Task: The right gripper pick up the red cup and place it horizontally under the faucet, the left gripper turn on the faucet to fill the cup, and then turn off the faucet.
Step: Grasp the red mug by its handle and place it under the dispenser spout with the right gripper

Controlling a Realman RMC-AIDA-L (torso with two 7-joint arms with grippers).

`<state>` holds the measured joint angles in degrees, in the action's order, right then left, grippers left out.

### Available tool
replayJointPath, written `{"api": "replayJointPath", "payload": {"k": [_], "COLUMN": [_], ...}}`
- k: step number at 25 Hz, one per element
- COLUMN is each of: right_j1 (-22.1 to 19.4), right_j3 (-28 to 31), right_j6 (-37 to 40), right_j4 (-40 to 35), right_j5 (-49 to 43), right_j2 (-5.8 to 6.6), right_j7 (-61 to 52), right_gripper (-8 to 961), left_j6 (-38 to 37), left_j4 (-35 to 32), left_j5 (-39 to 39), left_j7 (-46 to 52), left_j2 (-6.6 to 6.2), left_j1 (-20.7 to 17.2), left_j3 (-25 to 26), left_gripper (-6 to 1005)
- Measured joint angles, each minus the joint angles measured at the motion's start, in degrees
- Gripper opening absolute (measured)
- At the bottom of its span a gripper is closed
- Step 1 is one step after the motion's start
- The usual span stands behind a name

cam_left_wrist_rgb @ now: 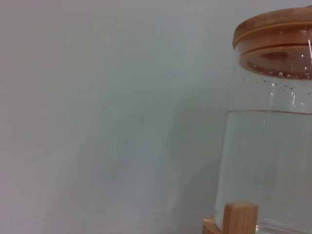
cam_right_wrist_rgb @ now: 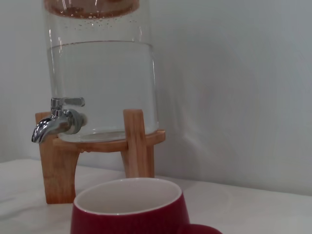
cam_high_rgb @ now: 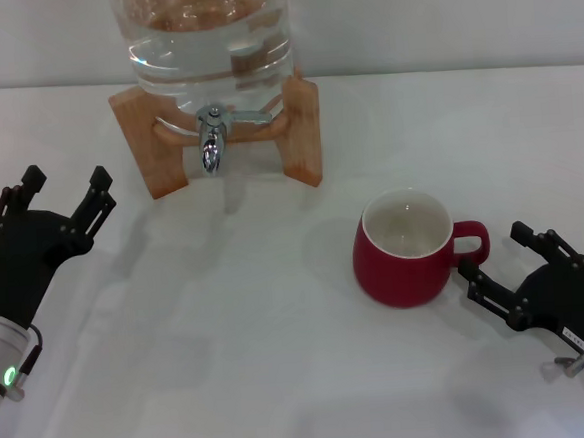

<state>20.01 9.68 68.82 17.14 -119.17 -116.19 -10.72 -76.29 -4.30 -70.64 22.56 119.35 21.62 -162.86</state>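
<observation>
The red cup (cam_high_rgb: 403, 251) stands upright on the white table, white inside, its loop handle turned toward my right gripper (cam_high_rgb: 493, 260). That gripper is open, its prongs either side of the handle and just short of it. In the right wrist view the red cup (cam_right_wrist_rgb: 127, 209) fills the near foreground. The chrome faucet (cam_high_rgb: 211, 139) juts from the water jar, spout down; the faucet (cam_right_wrist_rgb: 58, 119) shows its lever lying level. My left gripper (cam_high_rgb: 65, 195) rests open at the far left, well apart from the faucet.
A glass water jar (cam_high_rgb: 209, 34) sits on a wooden stand (cam_high_rgb: 301, 133) at the back of the white table (cam_high_rgb: 282, 360). The left wrist view holds only the jar (cam_left_wrist_rgb: 273, 161), its wooden lid (cam_left_wrist_rgb: 273, 34), part of the stand and a pale wall.
</observation>
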Motion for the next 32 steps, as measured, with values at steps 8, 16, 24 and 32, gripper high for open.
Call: {"api": "replayJointPath", "payload": {"k": [8, 16, 24, 32], "right_j1": [0.7, 0.9, 1.5, 1.7], "right_j3": [0.5, 0.6, 1.4, 1.5], "right_j6": [-1.5, -1.5, -2.7, -2.9], "right_j4": [-0.1, -0.1, 0.0, 0.0], "right_j5": [0.3, 0.8, 0.9, 0.9], "right_j2": [0.0, 0.0, 0.0, 0.0], "right_j7": [0.0, 0.0, -0.1, -0.2], "right_gripper": [825, 826, 826, 826], "left_j6": [0.0, 0.0, 0.0, 0.0], "left_j4": [0.0, 0.0, 0.0, 0.0], "left_j5": [0.2, 0.3, 0.2, 0.0], "left_j7": [0.1, 0.1, 0.1, 0.1], "left_j2": [0.0, 0.0, 0.0, 0.0], "left_j1": [0.0, 0.0, -0.1, -0.2], "left_j3": [0.0, 0.0, 0.0, 0.0], "left_gripper": [885, 885, 885, 885]}}
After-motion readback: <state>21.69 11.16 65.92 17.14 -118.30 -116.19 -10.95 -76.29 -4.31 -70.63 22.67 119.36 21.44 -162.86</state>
